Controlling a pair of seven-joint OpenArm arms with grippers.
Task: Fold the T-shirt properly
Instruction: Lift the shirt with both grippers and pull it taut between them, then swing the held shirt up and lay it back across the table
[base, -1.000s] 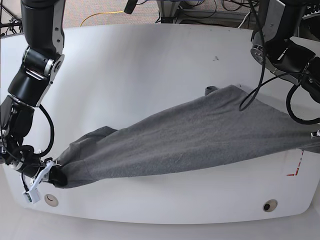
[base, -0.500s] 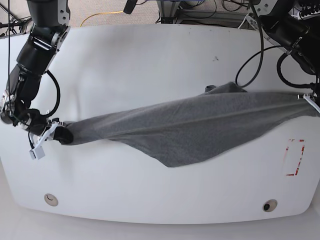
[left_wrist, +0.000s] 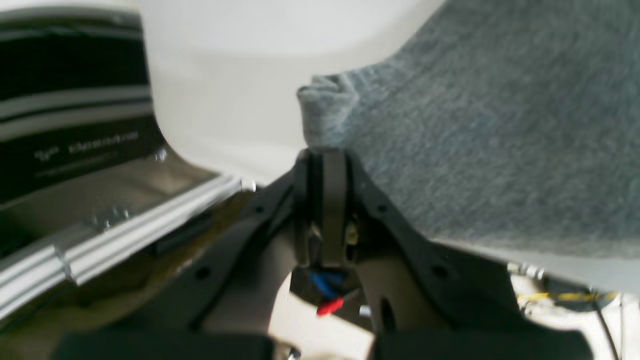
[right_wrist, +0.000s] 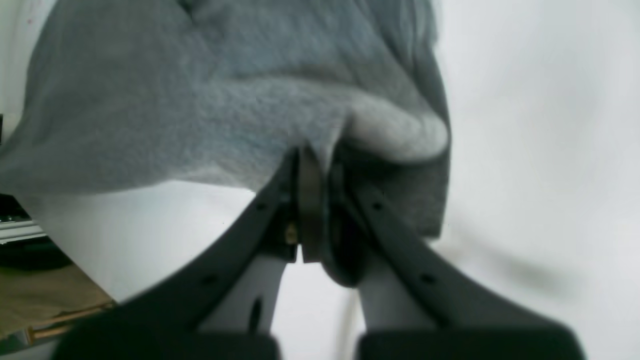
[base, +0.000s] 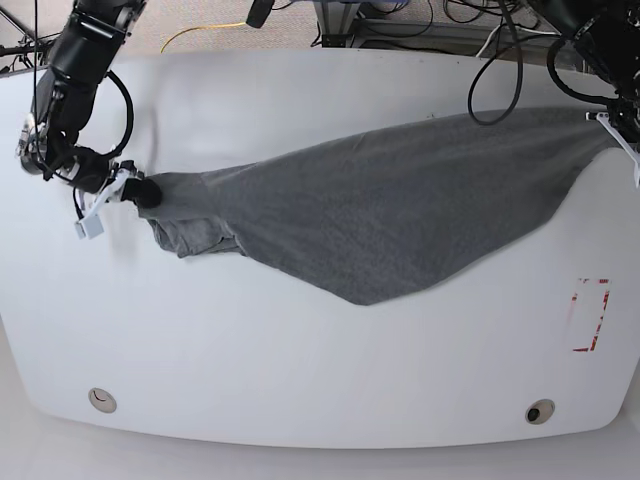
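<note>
The grey T-shirt (base: 390, 205) hangs stretched across the white table (base: 300, 360) between my two arms, sagging to a point near the middle. On the left of the base view my right gripper (base: 140, 192) is shut on a bunched end of the T-shirt (right_wrist: 250, 100); the right wrist view shows the cloth pinched in my right gripper (right_wrist: 320, 155). At the far right edge my left gripper (base: 612, 122) is shut on the other end, and the left wrist view shows a fold of the T-shirt (left_wrist: 475, 125) pinched at my left gripper (left_wrist: 325, 150).
A red rectangular outline (base: 590, 315) is marked on the table at the right. Two round holes (base: 101, 400) (base: 539, 411) sit near the front edge. Cables and a yellow cord (base: 205, 30) lie on the floor behind the table.
Both arms have moved toward the back of the table, carrying the T-shirt up and away from the front edge. The cloth now spreads wider between them.
</note>
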